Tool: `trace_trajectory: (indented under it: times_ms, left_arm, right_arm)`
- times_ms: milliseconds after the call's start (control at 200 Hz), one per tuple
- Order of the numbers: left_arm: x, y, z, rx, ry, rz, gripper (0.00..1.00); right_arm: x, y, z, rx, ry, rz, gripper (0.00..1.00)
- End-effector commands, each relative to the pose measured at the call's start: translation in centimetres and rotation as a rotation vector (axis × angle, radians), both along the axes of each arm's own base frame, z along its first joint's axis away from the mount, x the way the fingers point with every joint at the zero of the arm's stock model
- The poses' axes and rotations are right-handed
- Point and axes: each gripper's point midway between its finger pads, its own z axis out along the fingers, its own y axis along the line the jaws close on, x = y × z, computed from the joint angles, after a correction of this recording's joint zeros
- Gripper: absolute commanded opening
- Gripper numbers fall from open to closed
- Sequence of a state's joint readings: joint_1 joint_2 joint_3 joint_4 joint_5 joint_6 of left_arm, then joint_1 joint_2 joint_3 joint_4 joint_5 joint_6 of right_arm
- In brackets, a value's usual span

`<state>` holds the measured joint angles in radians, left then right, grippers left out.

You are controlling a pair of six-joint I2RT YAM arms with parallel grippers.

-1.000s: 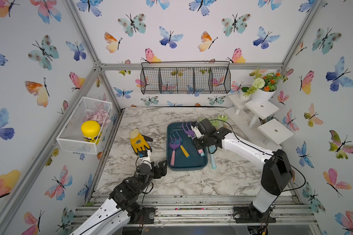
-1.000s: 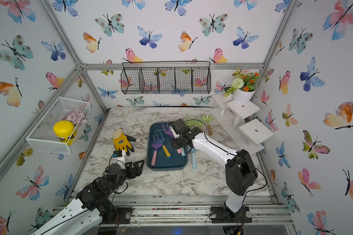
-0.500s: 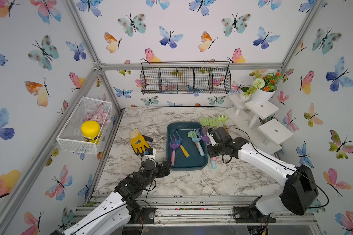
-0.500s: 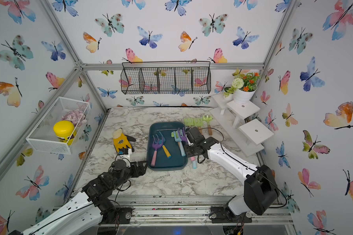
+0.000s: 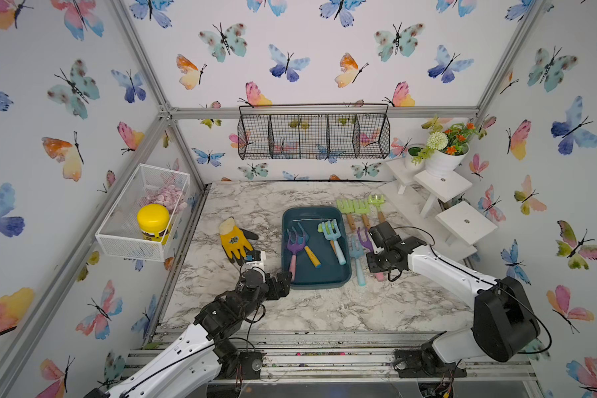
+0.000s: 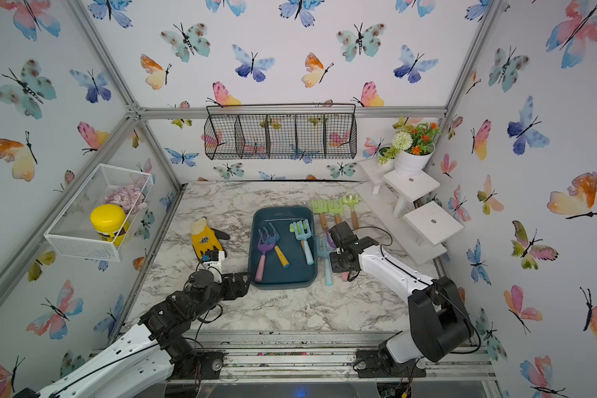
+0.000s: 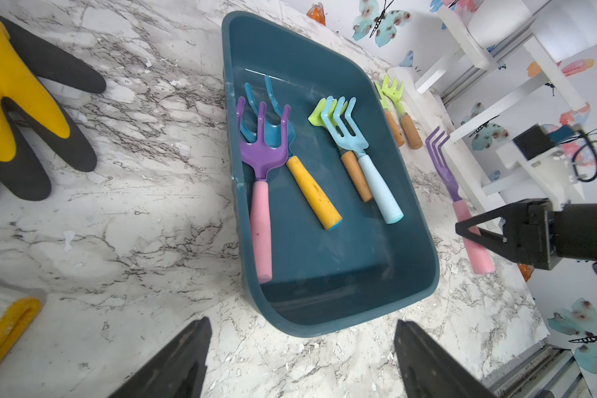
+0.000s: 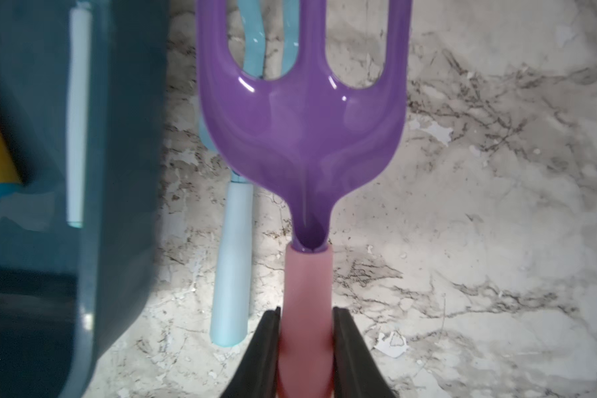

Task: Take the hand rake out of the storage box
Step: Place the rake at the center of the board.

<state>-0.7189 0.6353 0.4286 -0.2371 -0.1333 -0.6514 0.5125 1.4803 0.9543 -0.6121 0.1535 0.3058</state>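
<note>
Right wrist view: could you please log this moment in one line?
right gripper: shut on purple pink-handled hand rake, outside dark teal plastic storage box | left gripper: open

Box point(image 5: 324, 272) sits mid-table point(image 5: 324, 310), long side running near to far.
Inside, left: purple rake point(image 5: 294, 246) and yellow-handled rake point(image 5: 311, 255), heads overlapping, handles spreading toward the near end.
Inside, right: light-blue rake point(image 5: 334, 237) lying over another with a brown handle.
Hand rake point(image 5: 364, 238), purple head and pink handle, is outside, right of box. Right gripper point(image 5: 373, 255) sits over its handle, jaws hidden under the wrist.
Blue rake point(image 5: 358, 262) lies on table between hand rake and box.
Three green rakes point(image 5: 361, 208) lie at box's far right.
Left gripper point(image 5: 281, 284) is just beside box's near-left corner.
Glove point(image 5: 235, 241) lies left of box.
Wire basket point(image 5: 312, 136) hangs on far wall. Mesh basket point(image 5: 128, 246) on left wall holds a yellow-lidded jar point(image 5: 153, 222).
</note>
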Motion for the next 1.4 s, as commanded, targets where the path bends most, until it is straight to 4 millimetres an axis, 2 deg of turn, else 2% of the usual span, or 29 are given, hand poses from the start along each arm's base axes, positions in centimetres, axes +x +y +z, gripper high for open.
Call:
trace_trajectory:
  times_ms: [0,315,716,941,1397]
  left_arm:
    - [-0.3,0.1,0.1,-0.005,-0.009,-0.014,0.89]
    - [-0.4,0.0,-0.2,-0.008,-0.003,-0.021,0.89]
    - [-0.3,0.1,-0.3,-0.002,-0.003,-0.017,0.89]
    - [-0.3,-0.2,-0.4,-0.003,0.004,-0.023,0.89]
    - [-0.3,-0.4,-0.3,-0.004,0.011,-0.035,0.89]
  right_arm:
    - [0.2,-1.2,-1.2,-0.022,0.013,-0.035,0.14]
    - [0.8,-2.6,-3.4,-0.022,0.067,-0.079,0.16]
    - [1.3,-2.0,-5.5,-0.011,0.127,-0.068,0.18]
    - [1.3,-1.7,-5.6,0.005,0.127,-0.061,0.2]
    - [1.7,-1.2,-5.0,0.028,0.117,-0.056,0.32]
